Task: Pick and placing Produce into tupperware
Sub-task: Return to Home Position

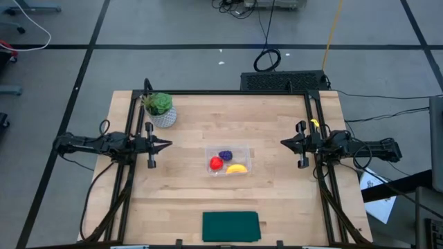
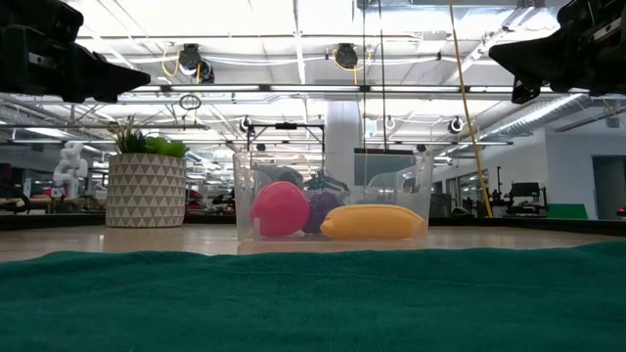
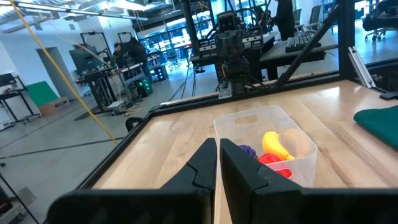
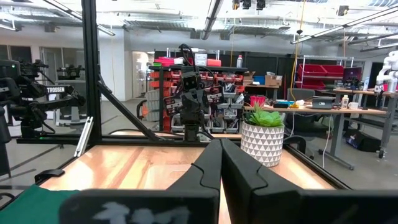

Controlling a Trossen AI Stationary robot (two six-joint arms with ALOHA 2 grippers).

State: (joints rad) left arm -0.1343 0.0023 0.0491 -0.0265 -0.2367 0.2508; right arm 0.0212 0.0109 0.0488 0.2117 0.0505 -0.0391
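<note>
High view: banana (image 1: 237,168) lies left-right along the long side of the tupperware (image 1: 213,152).

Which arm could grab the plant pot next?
Probably the left: the left end effector sits near the potted plant, while the right end effector waits beyond the clear container.

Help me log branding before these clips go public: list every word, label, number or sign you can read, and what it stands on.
"TROSSEN": white letters on a dark machine beyond the table, in the right wrist view.
The paper sheet beside the table carries dark marks that are too small to read.
No text shows on the tupperware, the plant pot or the green cloth.
</note>
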